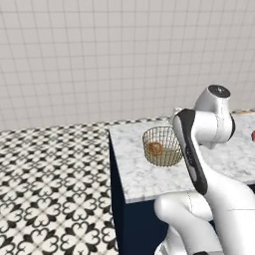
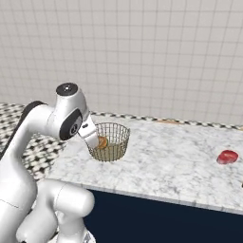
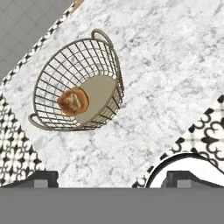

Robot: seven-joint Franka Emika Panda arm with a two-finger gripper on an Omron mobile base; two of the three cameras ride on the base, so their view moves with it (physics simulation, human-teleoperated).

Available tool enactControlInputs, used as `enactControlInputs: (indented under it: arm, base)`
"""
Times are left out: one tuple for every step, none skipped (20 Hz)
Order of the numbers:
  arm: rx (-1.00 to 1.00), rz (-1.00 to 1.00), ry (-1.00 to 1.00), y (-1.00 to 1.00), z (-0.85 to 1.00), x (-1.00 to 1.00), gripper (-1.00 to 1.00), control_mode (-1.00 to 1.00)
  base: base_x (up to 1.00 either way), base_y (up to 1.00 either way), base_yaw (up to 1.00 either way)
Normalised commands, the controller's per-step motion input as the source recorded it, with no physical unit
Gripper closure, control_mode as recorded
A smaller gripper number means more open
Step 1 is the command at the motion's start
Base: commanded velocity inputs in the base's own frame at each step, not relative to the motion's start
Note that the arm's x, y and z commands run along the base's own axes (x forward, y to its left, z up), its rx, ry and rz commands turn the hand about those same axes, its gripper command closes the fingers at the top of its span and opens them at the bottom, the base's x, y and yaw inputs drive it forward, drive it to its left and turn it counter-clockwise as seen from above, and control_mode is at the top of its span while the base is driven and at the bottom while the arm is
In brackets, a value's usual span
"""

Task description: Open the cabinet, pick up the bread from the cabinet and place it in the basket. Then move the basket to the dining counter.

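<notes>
The basket [image 1: 162, 146] stands upright on the dining counter [image 1: 144, 177], toward the counter's left end and a little back from its near edge, with bare marble all around it. Inside it lies the bread [image 1: 154, 148], a small golden-brown roll resting low against the mesh wall on the basket's left side, beside the pale round floor of the basket rather than in the middle of it. From the right base view the bread [image 2: 102, 141] shows through the wire of the basket [image 2: 111, 142], partly behind the arm's wrist, and the counter [image 2: 171, 166] stretches away to the right, where a small red object [image 2: 228, 157] lies well apart from the basket. In the hand view the basket [image 3: 78, 85] is seen from above with its two loop handles at opposite sides of the rim and the bread [image 3: 73, 101] tucked against the wall. The claw [image 3: 112, 179] hangs above the counter [image 3: 166, 74], apart from the basket; its two dark tips stand wide apart at the bottom of the hand view, with nothing between them. Patterned black-and-white floor [image 1: 50, 189] lies to the left of the counter, and a pale tiled wall [image 1: 99, 55] rises behind.
</notes>
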Motion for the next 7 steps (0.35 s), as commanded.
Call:
enactControlInputs:
  arm:
    - [-0.32,0.34,0.0,0.85,0.89,-0.79,-1.0,-1.0]
    - [-0.33,0.35,0.0,0.92,0.85,-0.78,-1.0,-1.0]
    - [-0.33,0.32,0.0,0.96,0.77,-0.8,-1.0,-1.0]
    - [-0.33,0.32,0.0,0.99,0.72,-0.81,-1.0,-1.0]
    - [-0.32,0.33,0.0,1.0,0.57,-0.77,-1.0,-1.0]
    - [-0.3,0.3,0.0,1.0,0.34,-0.81,-1.0,-1.0]
    - [-0.28,0.28,0.0,0.95,0.19,-0.85,-1.0,-1.0]
  base:
    - [0.0,0.0,0.0]
    - [0.0,0.0,0.0]
    - [0.0,0.0,0.0]
    - [0.0,0.0,0.0]
    - [0.0,0.0,0.0]
    - [0.0,0.0,0.0]
    - [0.0,0.0,0.0]
